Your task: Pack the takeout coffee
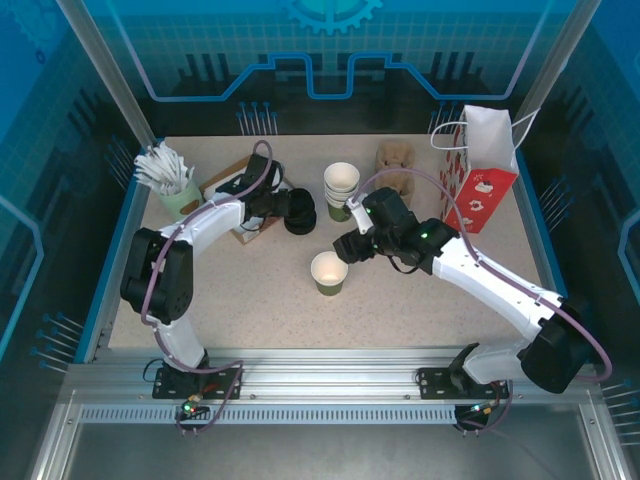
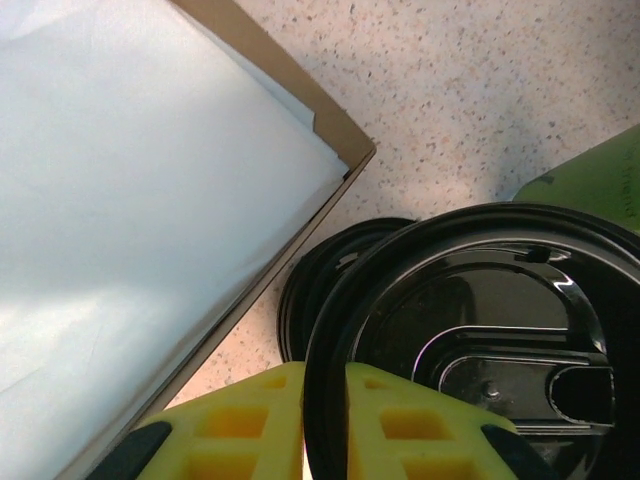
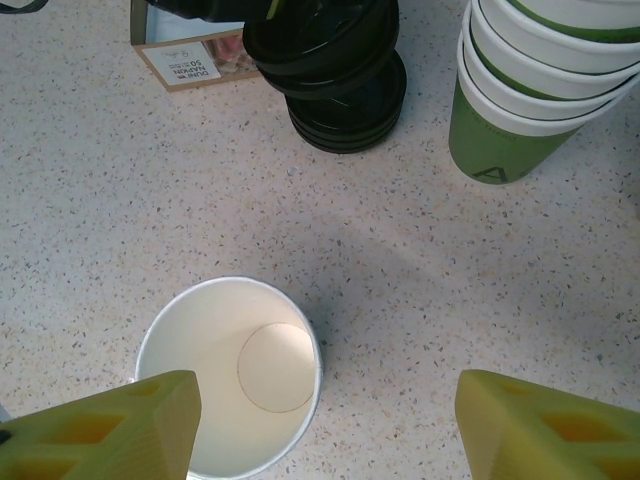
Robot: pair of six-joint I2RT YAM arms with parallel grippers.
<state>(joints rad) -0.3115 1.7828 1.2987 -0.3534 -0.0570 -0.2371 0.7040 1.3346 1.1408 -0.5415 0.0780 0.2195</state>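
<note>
The takeout coffee's green paper cup (image 1: 329,272) stands alone mid-table with its top open; its white inside (image 3: 230,375) is empty. My right gripper (image 1: 350,248) hangs just above it, open wide, and the cup lies toward the left finger of the right gripper (image 3: 325,410). My left gripper (image 1: 285,207) is shut on the rim of one black lid (image 2: 480,330), held a little above the pile of black lids (image 3: 350,105). The left gripper's (image 2: 325,375) yellow fingers pinch the lid's edge.
A stack of lidless green cups (image 1: 341,185) stands right of the lid pile. A brown box lined with white paper (image 2: 120,200) sits close to the left gripper. A cup of stirrers (image 1: 170,180) is far left, a cardboard carrier (image 1: 395,158) at the back, a red-and-white gift bag (image 1: 480,185) at the right.
</note>
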